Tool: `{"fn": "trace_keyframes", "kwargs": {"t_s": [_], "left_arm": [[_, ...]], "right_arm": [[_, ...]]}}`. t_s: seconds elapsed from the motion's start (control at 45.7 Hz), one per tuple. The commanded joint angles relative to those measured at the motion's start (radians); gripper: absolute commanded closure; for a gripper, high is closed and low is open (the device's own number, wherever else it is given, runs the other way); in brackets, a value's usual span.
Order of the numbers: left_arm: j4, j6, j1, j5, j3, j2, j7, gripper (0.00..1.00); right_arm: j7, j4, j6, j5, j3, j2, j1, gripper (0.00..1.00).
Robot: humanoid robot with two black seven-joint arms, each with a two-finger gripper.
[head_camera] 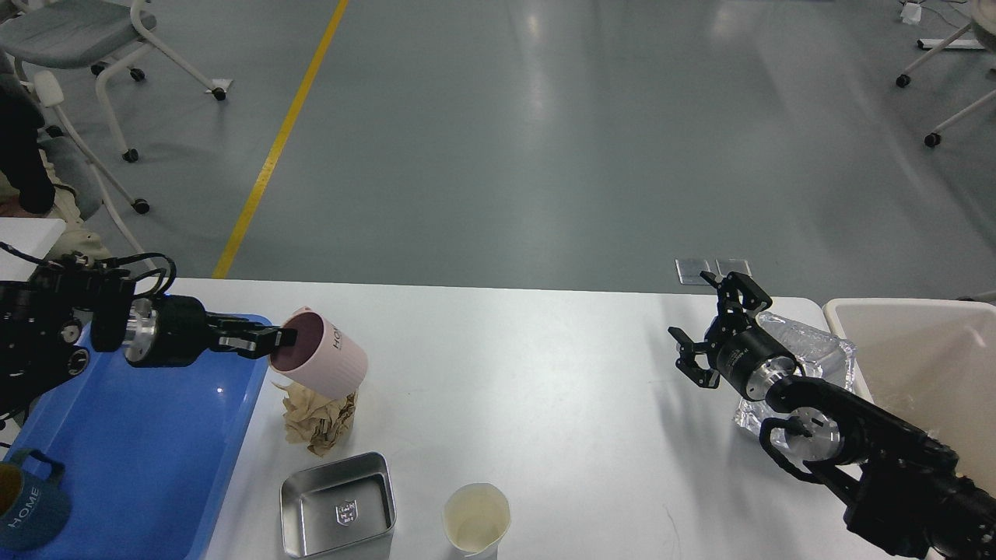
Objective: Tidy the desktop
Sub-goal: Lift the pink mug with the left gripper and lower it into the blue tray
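Head view: left gripper [282, 339] pinches the pink mug [320, 362] by its rim above the desktop [545, 389] — hard, slick, probably breakable; right gripper [710, 330] hangs spread, empty.

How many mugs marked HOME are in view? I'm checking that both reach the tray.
2: a pink mug held tilted in the left pincer beside the blue tray; a blue mug at the tray's near-left corner, partly cropped.

We see a bright, evenly lit scene from overhead lights, which leave pale glare streaks on the glossy grey floor [545, 117]. Soft shadows fall on the smooth white table [545, 389]. Focus is sharp throughout, without motion blur.
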Motion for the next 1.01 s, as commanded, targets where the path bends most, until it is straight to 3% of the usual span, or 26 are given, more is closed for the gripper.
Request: {"fn": "trace_keyframes", "kwargs": {"t_s": [0.0,0.503,0.984], "left_arm": [[-0.071,0.002,0.013,-0.003,-0.026,0.100,0.000,0.97],[-0.254,0.009,0.046,-0.020,-0.064,0.417,-0.028,0.97],[-0.303,0.037,0.061,0.021,-0.029,0.632,-0.028,0.96]], "right_arm": [[0.000,0.000,0.000,0.000,0.000,0.000,0.000,0.00],[0.000,-0.005,0.003,-0.003,-0.001,0.002,0.000,0.00],[0.002,-0.001,0.009,-0.009,0.002,0.014,0.012,0.00]]}}
